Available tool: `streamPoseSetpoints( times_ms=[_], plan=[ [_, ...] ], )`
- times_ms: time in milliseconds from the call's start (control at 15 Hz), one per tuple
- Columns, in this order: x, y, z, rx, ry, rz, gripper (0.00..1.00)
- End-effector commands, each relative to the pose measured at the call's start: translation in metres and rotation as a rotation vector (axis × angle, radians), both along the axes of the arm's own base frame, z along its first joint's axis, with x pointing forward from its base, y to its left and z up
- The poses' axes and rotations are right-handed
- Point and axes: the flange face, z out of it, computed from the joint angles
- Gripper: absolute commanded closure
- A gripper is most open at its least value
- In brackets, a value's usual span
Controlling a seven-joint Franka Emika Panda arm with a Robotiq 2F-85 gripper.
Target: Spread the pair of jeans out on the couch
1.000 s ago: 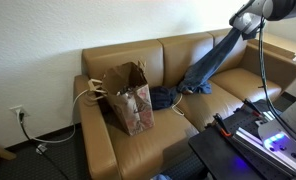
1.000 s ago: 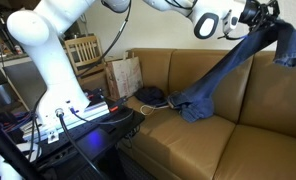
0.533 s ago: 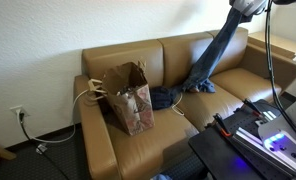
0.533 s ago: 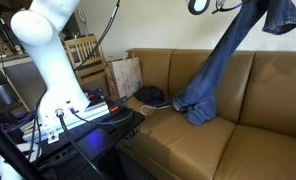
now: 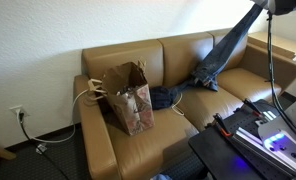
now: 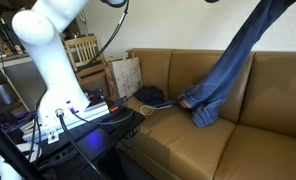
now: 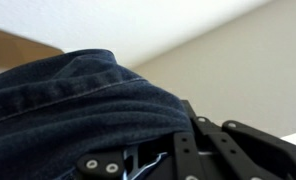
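The blue jeans (image 5: 219, 58) hang stretched from high above down to the tan couch (image 5: 138, 140) in both exterior views; their leg ends (image 6: 200, 108) still touch the seat cushion. My gripper is out of frame at the top of both exterior views. In the wrist view the gripper (image 7: 153, 160) is shut on a thick fold of the jeans (image 7: 68, 100), which fills the left of the picture.
A brown paper bag (image 5: 130, 95) stands on the couch's end seat. A dark garment (image 5: 164, 98) lies beside it, also seen near the bag (image 6: 151, 97). A black stand with electronics (image 5: 253, 135) sits in front of the couch. The white arm base (image 6: 53, 60) stands near a chair.
The gripper has lifted the jeans higher and out of frame. The leg ends have dragged along the seat, away from the paper bag.
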Motion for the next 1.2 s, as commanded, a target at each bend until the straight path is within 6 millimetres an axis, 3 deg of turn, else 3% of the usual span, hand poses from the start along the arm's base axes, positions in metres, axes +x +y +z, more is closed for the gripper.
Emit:
streamPoseSetpoints(
  times_ms=[0,133,267,467,600,667,733,1000,1067,1133],
  plan=[
    [-0.025,-0.012,0.075,-0.105,-0.147,-0.059,0.99],
    [-0.022,-0.004,0.11,-0.201,-0.194,-0.049,0.99],
    [-0.011,0.011,0.132,-0.285,-0.226,-0.024,0.99],
    [0.023,0.037,0.128,-0.392,-0.237,0.053,0.99],
    [0.049,0.057,0.106,-0.439,-0.255,0.122,0.99],
    [0.083,0.075,0.083,-0.417,-0.233,0.198,0.99],
    [0.1,0.086,0.065,-0.401,-0.232,0.242,0.99],
    [0.162,0.139,-0.042,-0.293,-0.229,0.44,0.99],
    [0.167,0.153,-0.013,-0.3,-0.243,0.478,0.99],
    [0.176,0.163,-0.037,-0.271,-0.236,0.521,0.99]
  ],
)
